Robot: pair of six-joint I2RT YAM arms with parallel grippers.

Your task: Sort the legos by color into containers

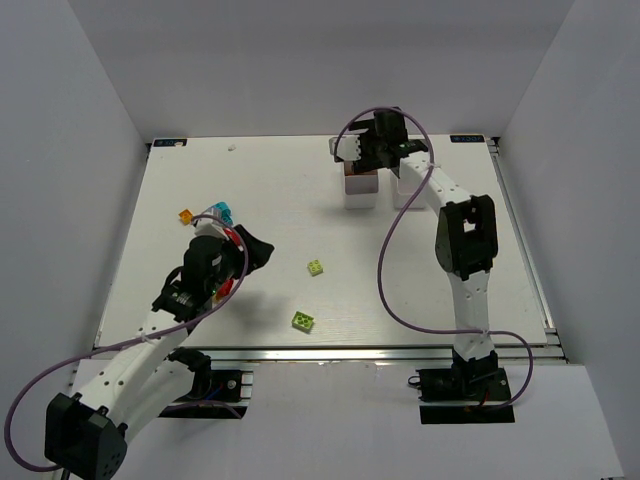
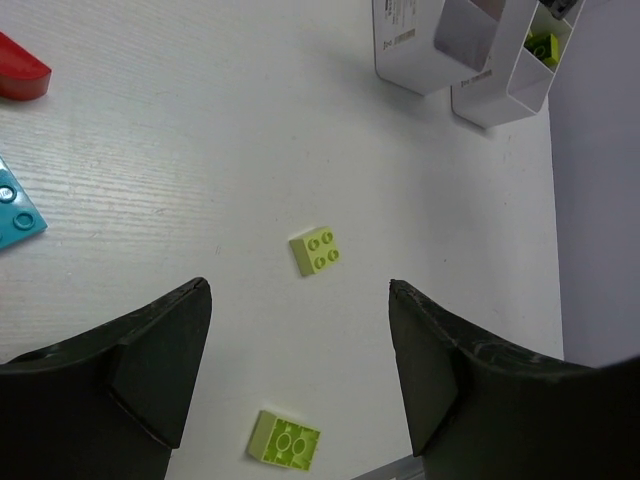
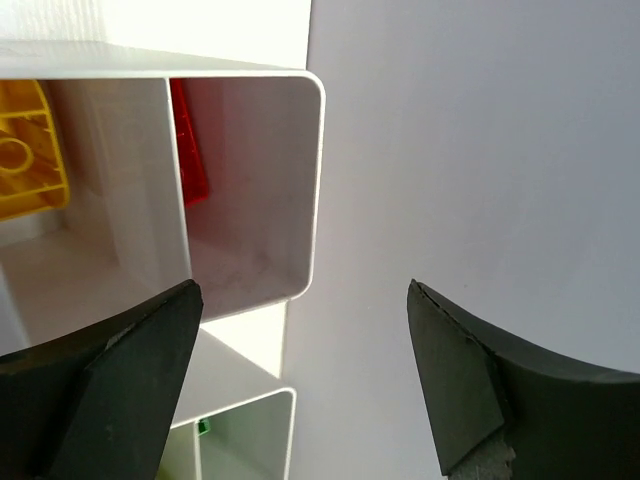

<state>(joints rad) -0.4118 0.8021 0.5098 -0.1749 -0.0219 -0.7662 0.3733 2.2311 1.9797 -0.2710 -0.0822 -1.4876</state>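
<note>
Your table (image 1: 300,190) is mostly bare white. The two bins (image 1: 361,188) stand side by side at upper centre of the overhead view. Your right claw (image 3: 300,300) hangs over them, fingers apart and empty, above an end compartment holding a red brick (image 3: 190,150); a yellow brick (image 3: 30,150) sits in the next one. Your left claw (image 2: 300,290), at centre left, is spread wide and holds nothing.

The upper lime brick (image 1: 315,267) and the lower lime brick (image 1: 302,320) lie mid-table, well apart, with open room around each. The lower one is nearer the front edge. An orange brick (image 1: 185,216) and a cyan brick (image 1: 222,211) crowd beside the left arm.

These bricks look light, stiff and slick. Pinch the flat side walls rather than the studs, or they may skid.
</note>
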